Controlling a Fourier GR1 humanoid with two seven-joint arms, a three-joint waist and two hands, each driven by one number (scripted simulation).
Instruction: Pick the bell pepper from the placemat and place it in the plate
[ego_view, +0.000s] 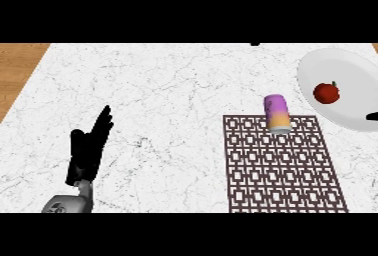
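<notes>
The pepper (326, 92) is lying in the plate (325, 60). The left hand (88, 147) is being held open, fingers straight and together. Only a tip of the right hand (372, 117) is showing; its fingers cannot be told.

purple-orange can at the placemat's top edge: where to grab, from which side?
Judging from its pose, take the can around its cylindrical middle, from the right: it lies on its side at the placemat's far edge, sides unobstructed. Only a dark tip shows there, maybe the right hand.

A white marble counter top with thin grey veins (170, 100) fills nearly the whole frame. Along the upper left edge a strip of warm brown wooden floor (16, 70) shows beside it, narrowing downward. Light falls evenly.
</notes>
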